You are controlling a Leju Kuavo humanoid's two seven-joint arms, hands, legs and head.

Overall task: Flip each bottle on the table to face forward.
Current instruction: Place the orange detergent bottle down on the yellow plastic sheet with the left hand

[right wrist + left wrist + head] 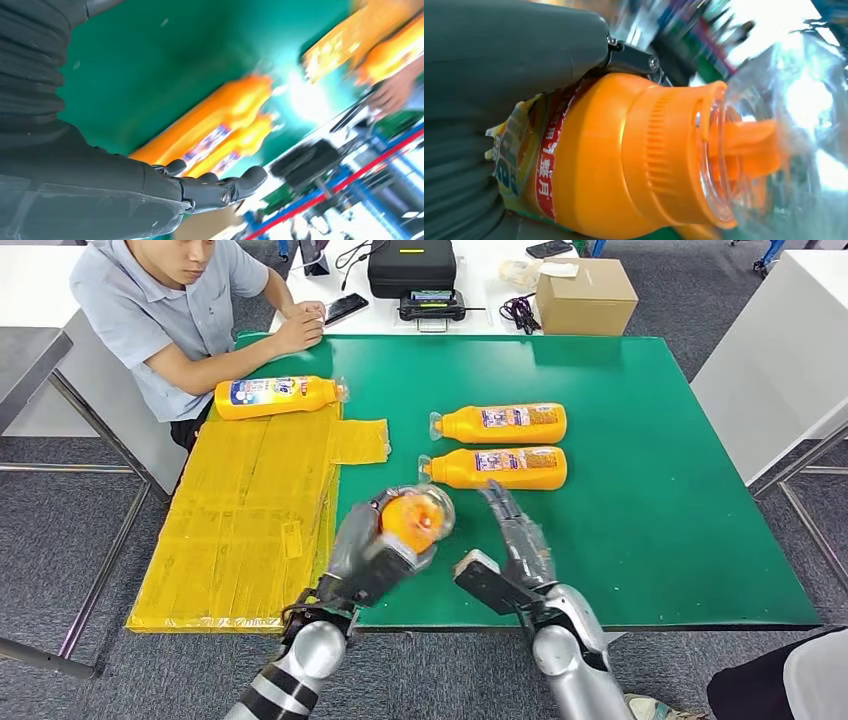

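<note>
now from the head view we hold an orange bottle [415, 521] in our left hand [372, 548], lifted above the green table [650, 520] near its front edge, cap toward the camera; our right hand [515, 545] is released beside it, fingers apart. at the left wrist the label [531, 165] sits under our grip, so we should rotate slowly. at the right wrist two lying bottles [215, 127] need clearance

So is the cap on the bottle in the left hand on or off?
On. In the left wrist view a clear cap covers the orange spout of the bottle that the left hand holds.
</note>
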